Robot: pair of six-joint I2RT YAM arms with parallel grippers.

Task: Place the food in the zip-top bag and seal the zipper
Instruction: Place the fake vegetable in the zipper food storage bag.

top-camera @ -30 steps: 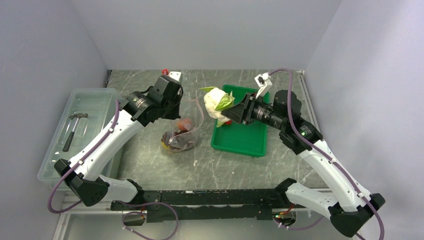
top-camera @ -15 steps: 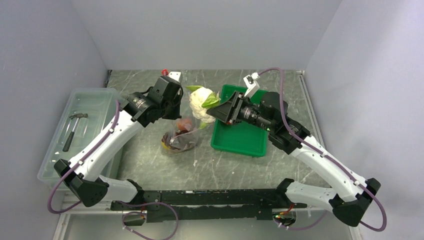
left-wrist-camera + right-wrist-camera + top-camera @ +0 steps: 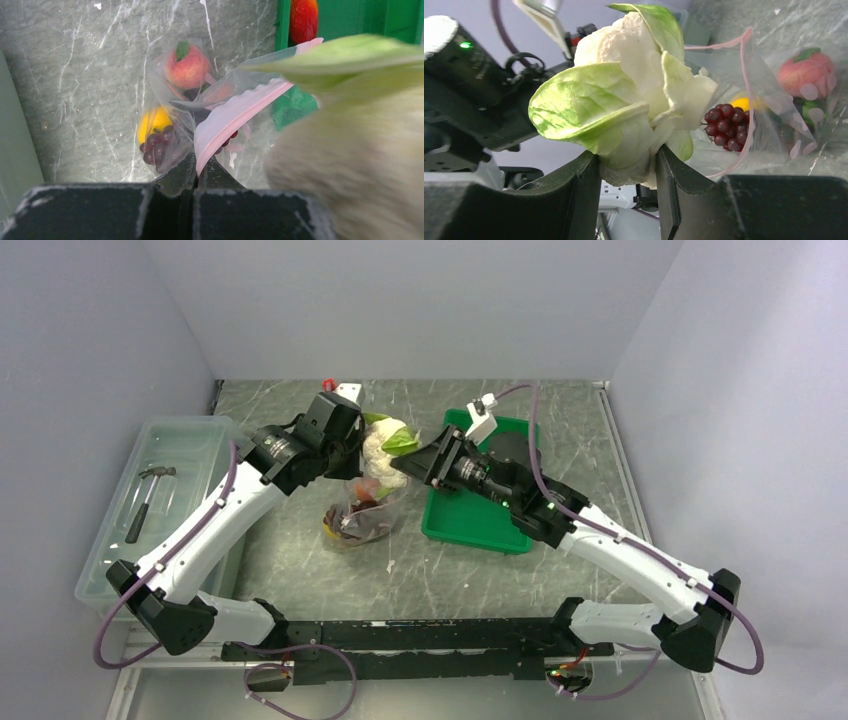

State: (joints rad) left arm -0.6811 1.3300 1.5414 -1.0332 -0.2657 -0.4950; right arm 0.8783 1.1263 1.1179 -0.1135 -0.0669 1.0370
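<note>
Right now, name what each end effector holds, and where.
Left end effector pinches the bag by its pink strip; right end effector grips the leafy vegetable at its base.

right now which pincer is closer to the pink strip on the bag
Left. The left pincer is shut on the bag right at its pink strip. The right pincer holds the leafy vegetable near the bag's mouth, the vegetable lying between it and the strip.

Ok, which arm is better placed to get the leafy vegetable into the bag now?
Right. The right hand grips the leafy vegetable close to the mouth of the zip-top bag. The left hand is shut on the zipper, holding that mouth open.
</note>
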